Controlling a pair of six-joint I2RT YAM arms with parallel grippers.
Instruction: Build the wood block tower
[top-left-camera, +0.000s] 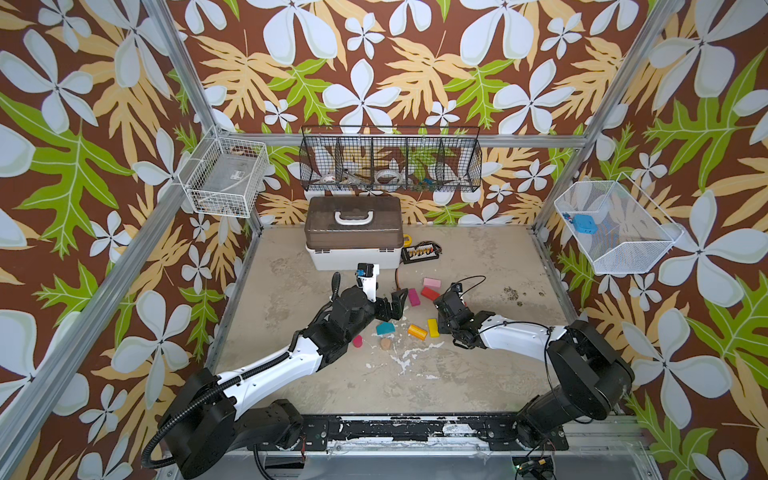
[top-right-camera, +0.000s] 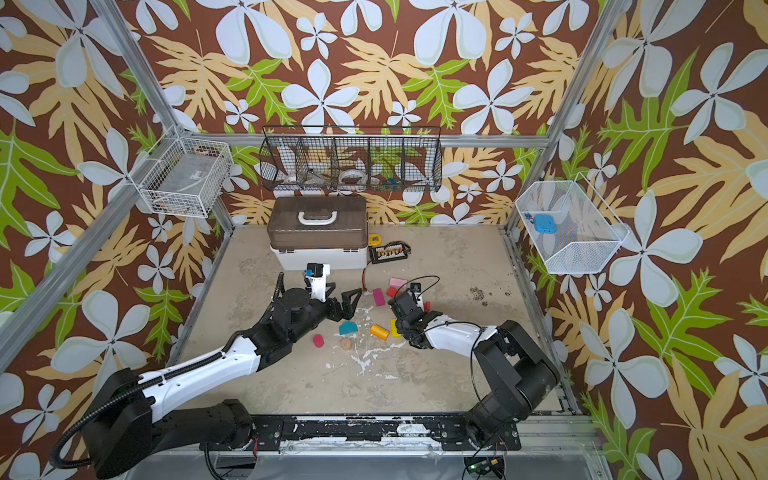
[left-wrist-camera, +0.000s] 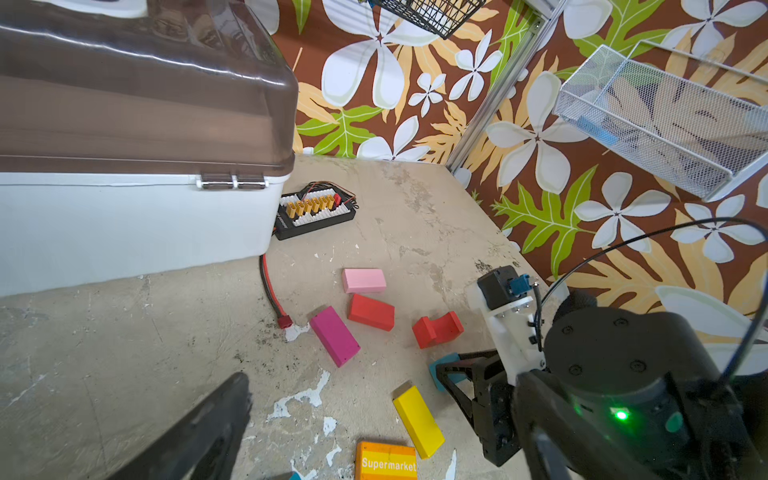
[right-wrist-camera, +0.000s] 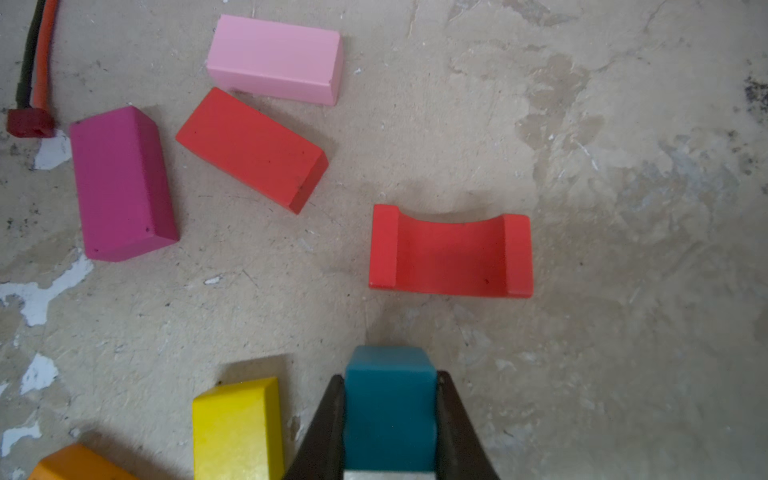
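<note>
Right gripper (right-wrist-camera: 390, 377): my fingers clamped on blue block (right-wrist-camera: 390, 415). Left gripper (top-left-camera: 395, 305): fingers apart, empty. Other wood blocks (right-wrist-camera: 120, 183) loose on table (right-wrist-camera: 623, 124), nothing stacked. Handling: lower block flat onto red bar (right-wrist-camera: 249, 149), release slowly.

The light is bright, soft and even, coming from above. Shadows are faint: a pale one behind the red arch (right-wrist-camera: 451, 253) ahead of the right gripper (right-wrist-camera: 390, 380), and a darker one by the yellow block (right-wrist-camera: 237, 428) beside it. Glare streaks the toolbox lid (left-wrist-camera: 145, 54). The left wrist view bows at its edges, and the finger (left-wrist-camera: 199, 432) nearest its lens is blurred.
</note>
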